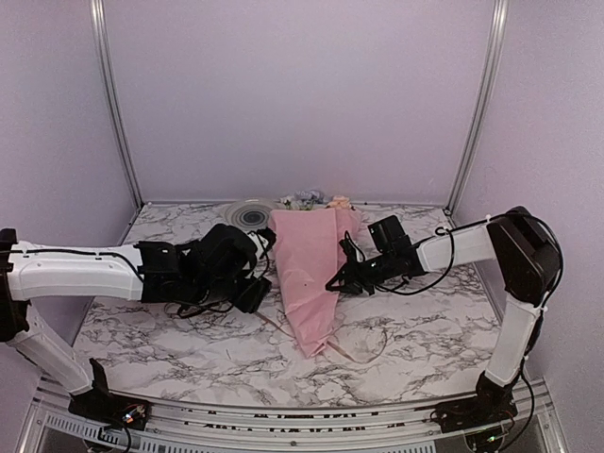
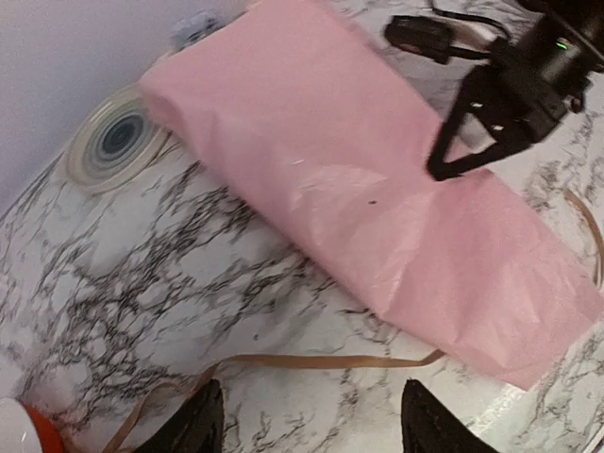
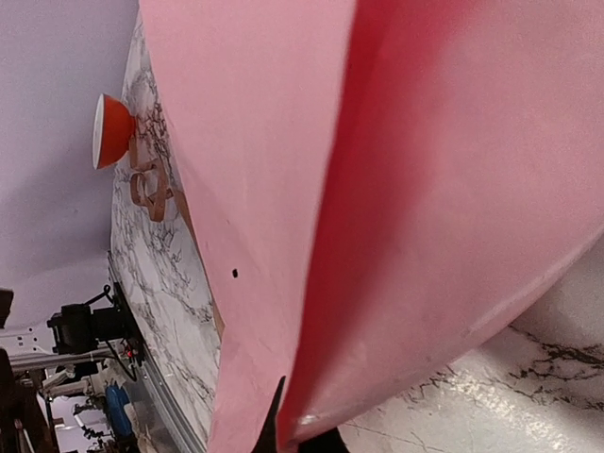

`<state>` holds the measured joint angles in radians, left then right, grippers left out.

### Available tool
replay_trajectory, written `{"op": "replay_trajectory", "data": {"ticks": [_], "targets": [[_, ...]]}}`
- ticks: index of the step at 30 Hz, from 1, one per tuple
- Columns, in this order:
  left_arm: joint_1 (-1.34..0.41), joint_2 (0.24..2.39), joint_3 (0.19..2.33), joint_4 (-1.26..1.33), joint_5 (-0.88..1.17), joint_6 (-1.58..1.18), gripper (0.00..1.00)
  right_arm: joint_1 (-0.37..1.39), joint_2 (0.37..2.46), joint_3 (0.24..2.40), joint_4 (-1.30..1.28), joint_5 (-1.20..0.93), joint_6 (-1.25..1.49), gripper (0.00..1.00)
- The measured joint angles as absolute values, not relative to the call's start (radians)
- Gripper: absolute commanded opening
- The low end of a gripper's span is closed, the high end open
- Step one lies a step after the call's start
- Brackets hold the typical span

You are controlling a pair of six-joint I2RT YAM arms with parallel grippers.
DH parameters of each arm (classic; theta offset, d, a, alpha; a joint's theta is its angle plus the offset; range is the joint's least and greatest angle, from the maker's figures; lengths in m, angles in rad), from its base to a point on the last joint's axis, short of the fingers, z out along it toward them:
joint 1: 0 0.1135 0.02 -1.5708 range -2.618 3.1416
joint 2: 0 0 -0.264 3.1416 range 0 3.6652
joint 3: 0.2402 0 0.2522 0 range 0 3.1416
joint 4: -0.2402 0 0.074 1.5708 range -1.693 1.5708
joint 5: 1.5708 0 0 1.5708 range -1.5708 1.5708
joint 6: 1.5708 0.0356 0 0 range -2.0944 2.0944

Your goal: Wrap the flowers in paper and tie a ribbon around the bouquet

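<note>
The bouquet (image 1: 310, 274) is lying on the marble table (image 1: 170, 330), its narrow tip pointing toward the arm bases and the flowers (image 1: 307, 199) peeking out of its wide far end. The right gripper (image 2: 444, 168) is resting on the bouquet's right edge, its fingers pressed together and pinching a fold of the pink paper (image 3: 425, 189). The left gripper (image 2: 313, 392) is hovering just left of the bouquet, its fingers (image 2: 203, 420) standing spread with nothing between them. The ribbon (image 2: 311, 360) is trailing out from under the bouquet's left side and curling beside its tip. An orange-red bowl (image 3: 111, 130) is sitting left of the bouquet, and a round clear disc (image 1: 250, 215) is lying beside its wide end.
</note>
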<state>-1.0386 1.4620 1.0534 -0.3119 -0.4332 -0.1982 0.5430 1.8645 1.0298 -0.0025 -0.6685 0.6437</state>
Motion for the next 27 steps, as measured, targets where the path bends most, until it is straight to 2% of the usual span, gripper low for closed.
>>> {"op": "replay_trajectory", "data": {"ticks": [3,4,8,13,15,18,27], "targets": [[-1.150,1.582,1.108,-0.192,-0.368,-0.105,0.95,0.545,1.864,1.030,-0.001,-0.666,0.655,0.00],[-1.170,1.617,1.121,-0.167,-0.351,-0.076,0.99,0.545,1.864,1.030,-0.001,-0.664,0.657,0.00],[-1.251,1.743,1.142,-0.061,-0.296,0.026,0.99,0.546,1.864,1.030,-0.001,-0.661,0.666,0.00],[-1.322,1.873,1.170,0.018,-0.325,0.132,0.97,0.546,1.864,1.030,0.000,-0.659,0.677,0.00],[-1.331,1.915,1.184,0.041,-0.367,0.156,0.89,0.546,1.864,1.030,0.000,-0.659,0.680,0.00],[-1.325,1.950,1.196,0.065,-0.429,0.173,0.69,0.546,1.864,1.030,0.001,-0.659,0.682,0.00],[-1.311,2.033,1.237,0.118,-0.503,0.195,0.30,0.546,1.864,1.029,0.011,-0.651,0.682,0.00]]}}
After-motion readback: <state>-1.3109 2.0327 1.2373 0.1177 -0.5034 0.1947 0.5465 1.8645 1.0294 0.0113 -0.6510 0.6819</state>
